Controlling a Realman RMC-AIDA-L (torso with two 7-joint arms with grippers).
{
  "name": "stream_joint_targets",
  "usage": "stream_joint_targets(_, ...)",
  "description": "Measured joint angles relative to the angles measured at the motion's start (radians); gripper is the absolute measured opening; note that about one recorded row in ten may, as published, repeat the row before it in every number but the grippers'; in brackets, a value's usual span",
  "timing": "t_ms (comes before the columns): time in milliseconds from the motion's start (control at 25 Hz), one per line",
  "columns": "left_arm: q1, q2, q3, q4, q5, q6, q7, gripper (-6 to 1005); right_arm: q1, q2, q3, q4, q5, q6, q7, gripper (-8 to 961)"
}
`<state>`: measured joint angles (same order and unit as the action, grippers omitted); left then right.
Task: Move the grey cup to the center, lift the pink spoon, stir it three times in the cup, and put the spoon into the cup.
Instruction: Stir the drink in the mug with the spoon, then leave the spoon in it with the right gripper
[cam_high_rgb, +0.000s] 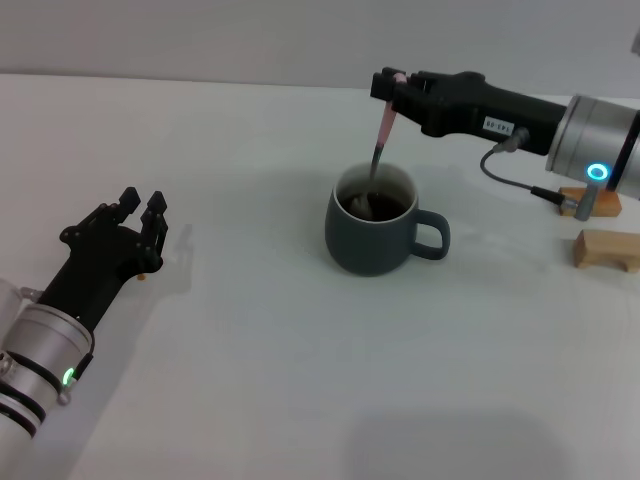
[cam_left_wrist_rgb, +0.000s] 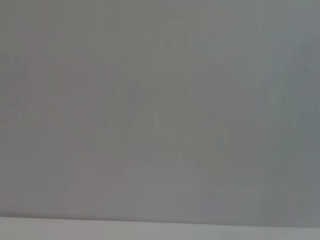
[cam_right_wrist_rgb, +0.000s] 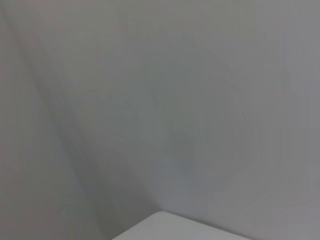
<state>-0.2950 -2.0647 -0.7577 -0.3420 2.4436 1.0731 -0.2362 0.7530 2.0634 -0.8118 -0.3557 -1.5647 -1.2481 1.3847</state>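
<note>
R gripper (cam_high_rgb: 392, 88) clamped on pink spoon (cam_high_rgb: 382, 135) (bowl in grey cup (cam_high_rgb: 371, 231)), L gripper (cam_high_rgb: 140, 207) parked, fingers slightly apart

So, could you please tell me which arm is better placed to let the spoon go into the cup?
The right. Its right gripper already holds the pink spoon by the handle, bowl dipped in the grey cup. The left gripper hovers above the table, well off to the cup's left.

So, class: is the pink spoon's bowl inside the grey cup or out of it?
Inside. The pink spoon, held by the right hand, dips its metal end into the grey cup.
</note>
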Motion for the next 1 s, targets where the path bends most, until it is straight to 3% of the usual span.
stream_joint_targets(560,-0.008,0.000,-0.001,0.004,0.000,-0.004,0.000,300,-0.085,-0.004,-0.017,0.000,0.000,-0.006,-0.001,100)
stream_joint_targets(1000,-0.012,-0.002,0.006,0.005,0.000,-0.006,-0.017,300,-0.073,-0.020,-0.017,-0.032,0.001,0.028,-0.001,99)
